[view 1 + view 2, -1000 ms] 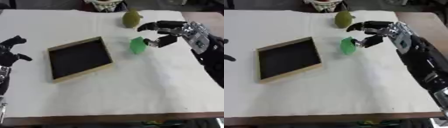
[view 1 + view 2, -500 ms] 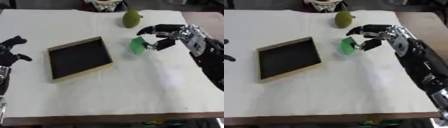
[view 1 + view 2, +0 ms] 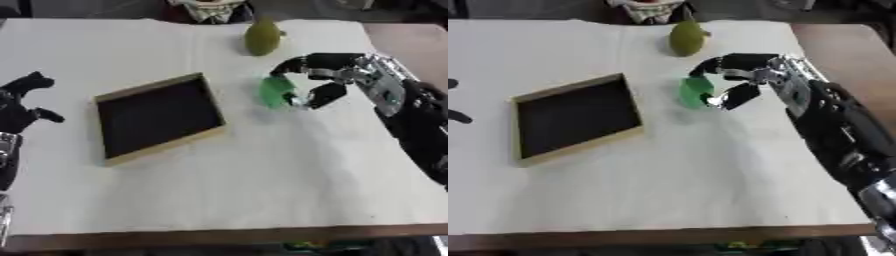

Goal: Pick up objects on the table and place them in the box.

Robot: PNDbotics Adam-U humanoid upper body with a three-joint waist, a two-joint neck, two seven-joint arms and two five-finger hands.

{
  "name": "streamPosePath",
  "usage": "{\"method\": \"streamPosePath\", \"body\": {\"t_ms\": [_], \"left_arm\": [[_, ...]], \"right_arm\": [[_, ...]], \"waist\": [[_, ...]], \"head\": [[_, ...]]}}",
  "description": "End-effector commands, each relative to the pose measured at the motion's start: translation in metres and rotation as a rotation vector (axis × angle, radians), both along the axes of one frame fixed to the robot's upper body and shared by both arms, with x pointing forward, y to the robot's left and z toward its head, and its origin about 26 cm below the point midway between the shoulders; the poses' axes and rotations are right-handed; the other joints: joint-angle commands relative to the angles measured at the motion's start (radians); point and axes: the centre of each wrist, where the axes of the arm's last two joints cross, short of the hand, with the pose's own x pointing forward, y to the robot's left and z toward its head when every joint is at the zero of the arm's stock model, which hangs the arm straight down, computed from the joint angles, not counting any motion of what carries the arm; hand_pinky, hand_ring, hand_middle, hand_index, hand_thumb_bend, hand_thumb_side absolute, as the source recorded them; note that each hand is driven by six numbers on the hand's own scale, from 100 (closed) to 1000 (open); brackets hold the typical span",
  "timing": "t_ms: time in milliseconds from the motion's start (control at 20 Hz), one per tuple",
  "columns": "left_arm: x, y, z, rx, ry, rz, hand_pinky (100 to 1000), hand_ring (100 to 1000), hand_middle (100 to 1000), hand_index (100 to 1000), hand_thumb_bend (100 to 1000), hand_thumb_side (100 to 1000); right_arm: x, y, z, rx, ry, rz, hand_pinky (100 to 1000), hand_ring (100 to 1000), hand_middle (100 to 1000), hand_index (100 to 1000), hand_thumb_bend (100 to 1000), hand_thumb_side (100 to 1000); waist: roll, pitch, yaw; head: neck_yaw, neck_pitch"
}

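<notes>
So the right robot hand (image 3: 325, 80) is seen curled around a small green object (image 3: 276, 92), fingers arched over its top and thumb tucked under at its right side, on the white surface (image 3: 262, 175). Just left of it a shallow wooden box (image 3: 157, 117) with a dark inside is laid askew, nothing in it. Beyond the green object an olive-green pear-shaped thing (image 3: 262, 37) is stood near the far edge. At the left edge the left robot hand (image 3: 22, 102) is held spread, well apart from everything.

Right hand (image 3: 337, 80) fingers now closing round green object (image 3: 276, 92).
</notes>
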Motion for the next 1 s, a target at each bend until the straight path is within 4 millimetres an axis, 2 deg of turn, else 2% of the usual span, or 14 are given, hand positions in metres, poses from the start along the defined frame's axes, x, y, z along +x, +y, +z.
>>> {"method": "streamPosePath", "body": {"t_ms": [50,100,800,1000], "left_arm": [[-0.0002,0.0014,0.0050,0.019,-0.014,-0.008,555,985,747,839,504,844],[-0.0002,0.0014,0.0049,0.019,-0.013,-0.009,555,986,747,839,504,846],[-0.0002,0.0013,0.0049,0.022,-0.013,-0.014,557,988,748,839,502,851],[-0.0002,0.0012,0.0050,0.022,-0.013,-0.015,558,988,749,839,501,853]], "right_arm": [[0.0010,0.0015,0.0154,-0.075,-0.028,0.075,938,971,934,1000,100,626],[0.0009,0.0019,0.0157,-0.080,-0.034,0.077,937,969,933,1000,100,560],[-0.0009,-0.0034,0.0188,-0.098,-0.095,0.061,935,967,935,1000,100,500],[-0.0009,-0.0016,0.0232,-0.085,-0.109,0.061,935,967,934,1000,100,453]], "waist": [[0.002,-0.013,0.002],[0.001,-0.013,0.002],[-0.002,-0.009,0.008],[-0.001,-0.008,0.009]], "head": [[-0.004,0.005],[-0.004,0.005],[-0.007,0.005],[-0.007,0.005]]}}
